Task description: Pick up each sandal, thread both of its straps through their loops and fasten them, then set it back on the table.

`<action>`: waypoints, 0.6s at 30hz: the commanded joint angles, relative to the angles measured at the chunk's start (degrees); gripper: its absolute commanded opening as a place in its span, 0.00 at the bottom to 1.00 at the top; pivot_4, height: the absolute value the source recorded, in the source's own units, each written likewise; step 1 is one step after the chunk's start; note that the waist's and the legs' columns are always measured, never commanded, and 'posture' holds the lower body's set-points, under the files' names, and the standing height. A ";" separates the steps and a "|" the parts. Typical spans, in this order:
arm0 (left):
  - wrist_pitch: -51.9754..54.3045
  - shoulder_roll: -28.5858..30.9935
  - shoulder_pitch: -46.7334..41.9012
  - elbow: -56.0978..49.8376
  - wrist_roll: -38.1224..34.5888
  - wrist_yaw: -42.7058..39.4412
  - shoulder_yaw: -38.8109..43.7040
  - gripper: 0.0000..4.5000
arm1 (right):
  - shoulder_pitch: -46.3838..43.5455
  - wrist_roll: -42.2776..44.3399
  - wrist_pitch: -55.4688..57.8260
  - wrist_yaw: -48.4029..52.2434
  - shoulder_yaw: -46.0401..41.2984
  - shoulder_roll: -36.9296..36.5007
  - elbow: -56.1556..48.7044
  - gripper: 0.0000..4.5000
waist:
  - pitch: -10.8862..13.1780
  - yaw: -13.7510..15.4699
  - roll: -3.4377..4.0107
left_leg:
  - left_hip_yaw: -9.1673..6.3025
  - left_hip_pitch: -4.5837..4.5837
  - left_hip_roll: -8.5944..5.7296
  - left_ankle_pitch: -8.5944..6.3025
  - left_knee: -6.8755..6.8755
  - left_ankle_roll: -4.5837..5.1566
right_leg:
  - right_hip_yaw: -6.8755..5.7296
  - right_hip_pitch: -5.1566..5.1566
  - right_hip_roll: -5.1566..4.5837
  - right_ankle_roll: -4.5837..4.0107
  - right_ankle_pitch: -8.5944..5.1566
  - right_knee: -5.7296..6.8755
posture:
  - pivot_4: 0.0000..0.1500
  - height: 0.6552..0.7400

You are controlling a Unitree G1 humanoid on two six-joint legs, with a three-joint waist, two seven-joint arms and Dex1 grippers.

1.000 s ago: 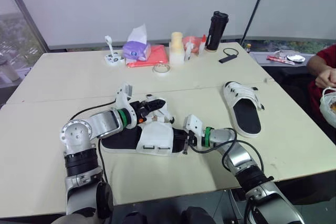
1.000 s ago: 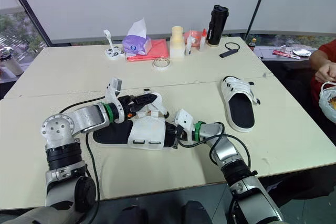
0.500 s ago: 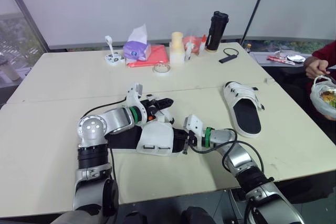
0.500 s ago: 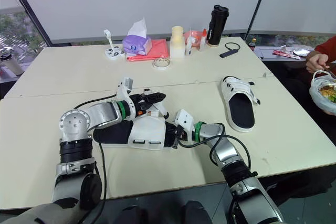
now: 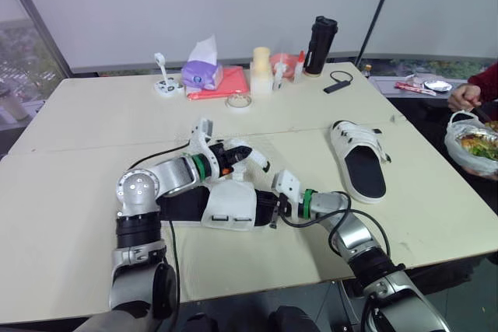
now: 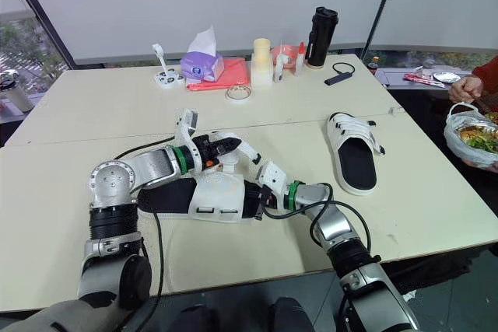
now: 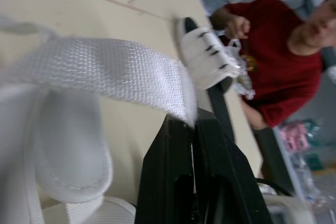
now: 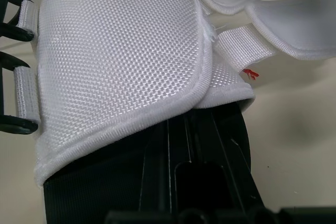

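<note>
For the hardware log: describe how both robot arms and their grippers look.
Both arms are silver-grey, rounded shells. Left arm: round dotted joint disc, green wrist ring, white camera bracket, black cable, black left gripper with an orange patch. Right arm: green wrist ring, white bracket, looping black cable, black right gripper.

Left arm at 9 o'clock of near sandal (image 5: 226, 204). At 2 o'clock second sandal (image 5: 359, 159) blocks; tape roll (image 5: 238, 101) and bottles (image 5: 263, 71) crowd 12 o'clock.
</note>
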 commanded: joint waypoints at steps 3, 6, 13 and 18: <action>6.39 10.86 0.30 -2.44 -7.70 -12.89 1.11 0.02 | 1.53 -3.80 2.26 -1.73 1.97 0.42 4.61 0.00 | 0.02 -0.40 -0.02 | 0.00 -0.02 0.00 0.00 -0.03 0.00 | 0.00 -0.03 0.00 -0.01 -0.01 0.00 | 1.00 0.99; 8.89 21.44 2.97 -5.91 -6.18 -27.00 -4.00 0.02 | 1.42 -3.92 2.12 -1.45 2.03 0.36 5.07 0.00 | 0.04 -0.93 -0.02 | 0.01 -0.04 0.00 0.00 -0.08 -0.02 | -0.01 -0.08 -0.01 -0.04 -0.03 0.00 | 1.00 0.99; -5.86 41.79 8.38 -11.52 10.00 -61.14 -23.00 0.02 | 0.81 -4.01 1.88 -1.23 2.32 0.56 6.01 0.00 | 0.07 -0.95 -0.11 | 0.03 -0.01 -0.04 0.25 -0.46 -0.60 | -0.05 -0.20 -0.22 -0.60 -0.34 -0.13 | 1.00 0.99; -13.71 44.02 5.29 -6.73 18.61 -73.27 -30.38 0.02 | 0.68 -4.09 2.05 -1.16 2.75 0.90 5.83 0.00 | 0.05 -1.01 -0.13 | 0.00 -0.01 0.00 0.29 -0.74 -0.61 | 0.01 -0.33 -0.27 -0.70 -0.30 -0.33 | 1.00 0.99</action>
